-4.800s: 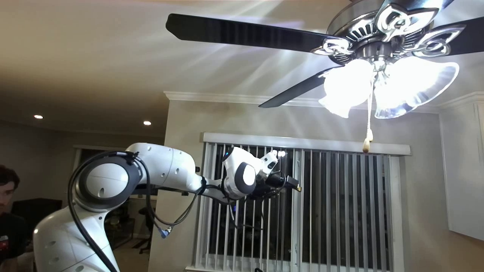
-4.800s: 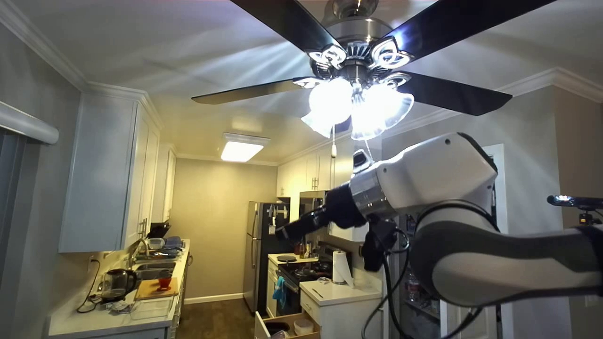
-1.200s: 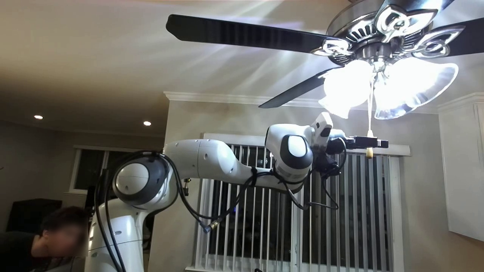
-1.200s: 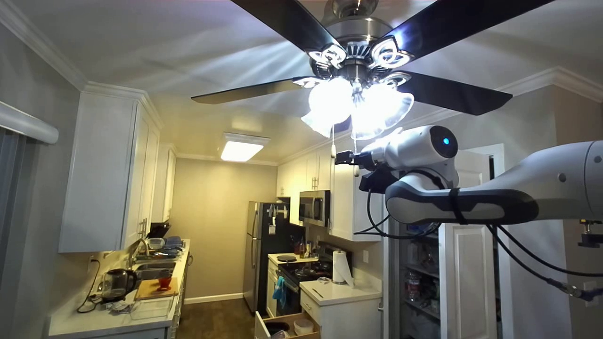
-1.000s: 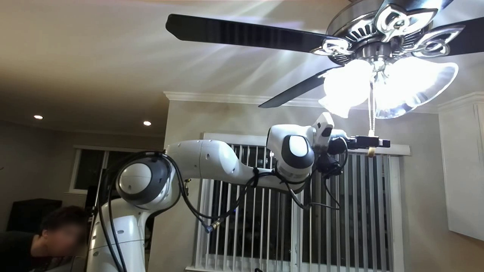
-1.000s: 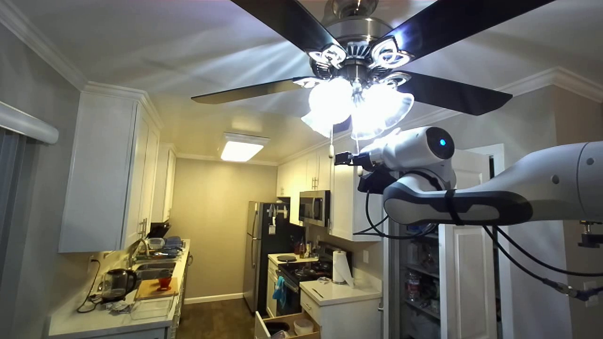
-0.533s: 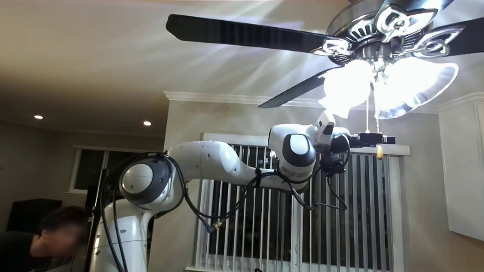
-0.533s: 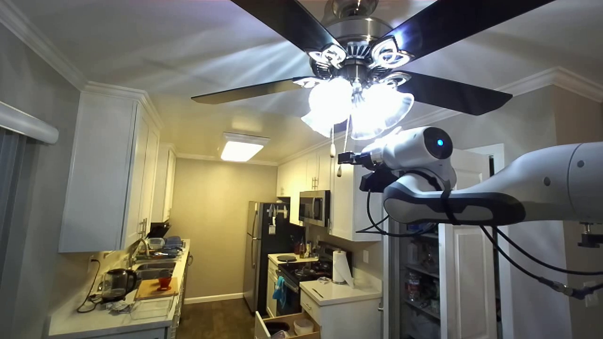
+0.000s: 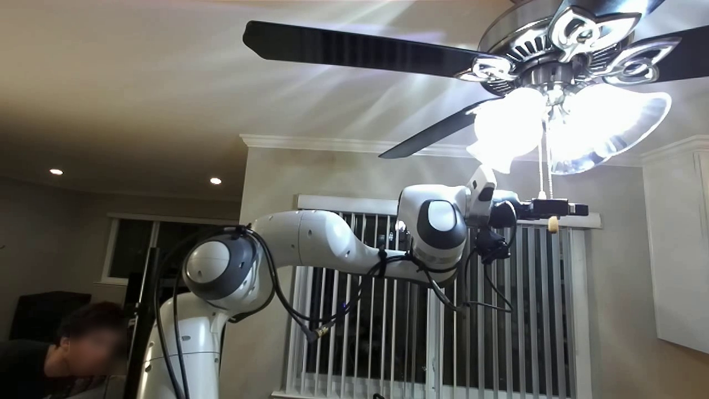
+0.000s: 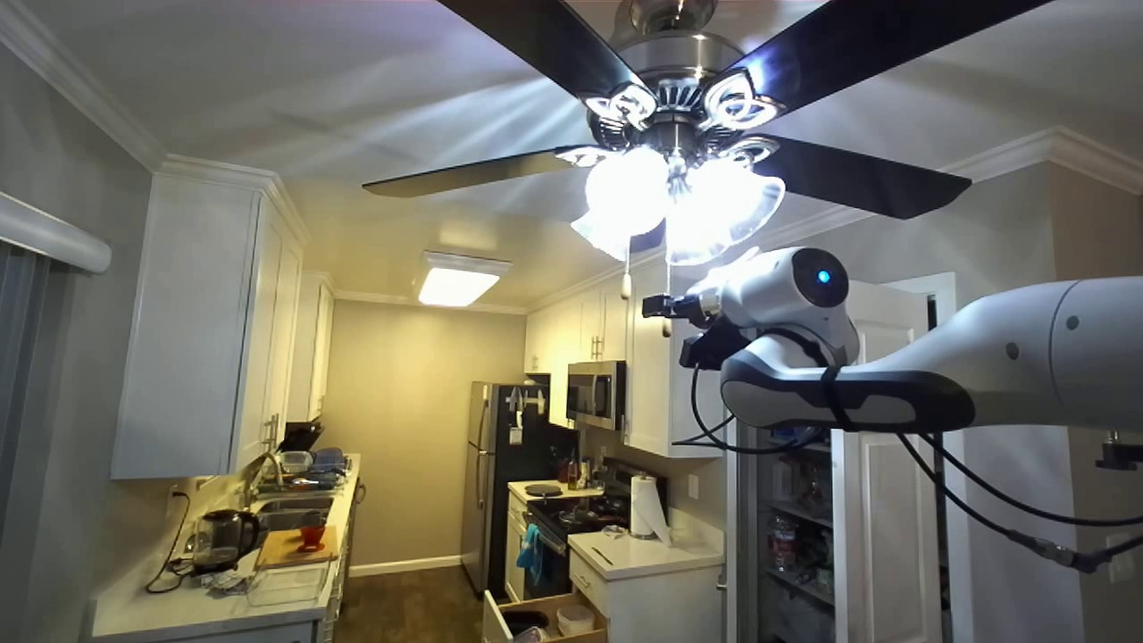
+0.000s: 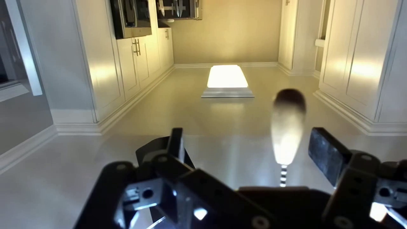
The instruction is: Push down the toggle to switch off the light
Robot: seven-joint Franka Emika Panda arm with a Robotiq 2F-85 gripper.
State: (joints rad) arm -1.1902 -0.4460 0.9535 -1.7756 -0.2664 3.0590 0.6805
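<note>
Wrist view, gripper (image 11: pixel 252 151) spread apart, toggle (image 11: pixel 287 128) hanging between, arm (image 9: pixel 310 235) outstretched beneath light (image 9: pixel 601 124) in both exterior views.

Light (image 10: pixel 692 207) aglow; toggle (image 11: pixel 287 127) (pale) dangling

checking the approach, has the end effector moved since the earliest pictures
Yes. In an exterior view the end effector has moved up and toward picture right, from below the white blind valance to near its right end.
</note>
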